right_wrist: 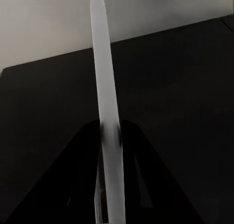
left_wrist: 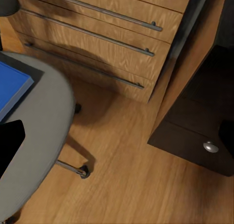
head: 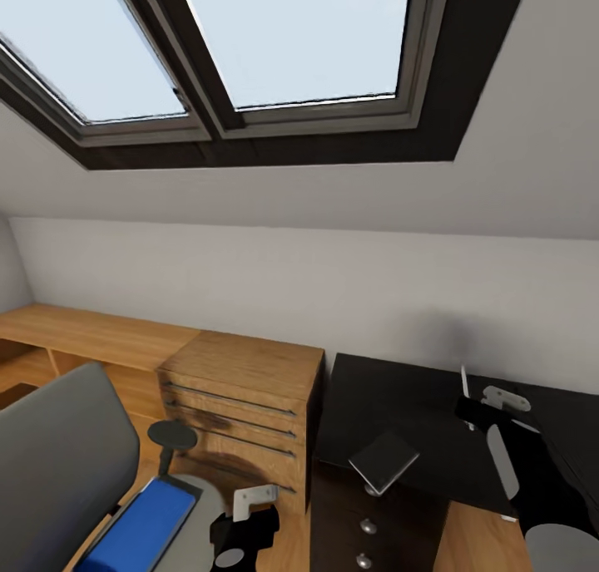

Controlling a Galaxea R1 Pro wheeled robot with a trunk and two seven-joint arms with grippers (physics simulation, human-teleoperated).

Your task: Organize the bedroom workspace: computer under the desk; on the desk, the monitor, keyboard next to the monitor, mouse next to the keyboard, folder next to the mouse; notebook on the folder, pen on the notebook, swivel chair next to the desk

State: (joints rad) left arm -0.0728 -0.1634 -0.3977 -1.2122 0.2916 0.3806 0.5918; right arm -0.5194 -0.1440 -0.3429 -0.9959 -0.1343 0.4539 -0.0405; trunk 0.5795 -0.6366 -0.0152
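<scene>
Your right gripper [head: 471, 406] clamps the pen [head: 464, 382] over the desk [head: 399, 406]; folder [head: 141, 526] waits on the chair [head: 58, 456] (left gripper [head: 249, 514]: can't tell).

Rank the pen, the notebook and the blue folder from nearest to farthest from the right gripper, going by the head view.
1. pen: clamped in the right gripper, above the desk.
2. notebook: on the desk's front edge, toward the robot's left.
3. folder: on the swivel chair seat, far left.
</scene>
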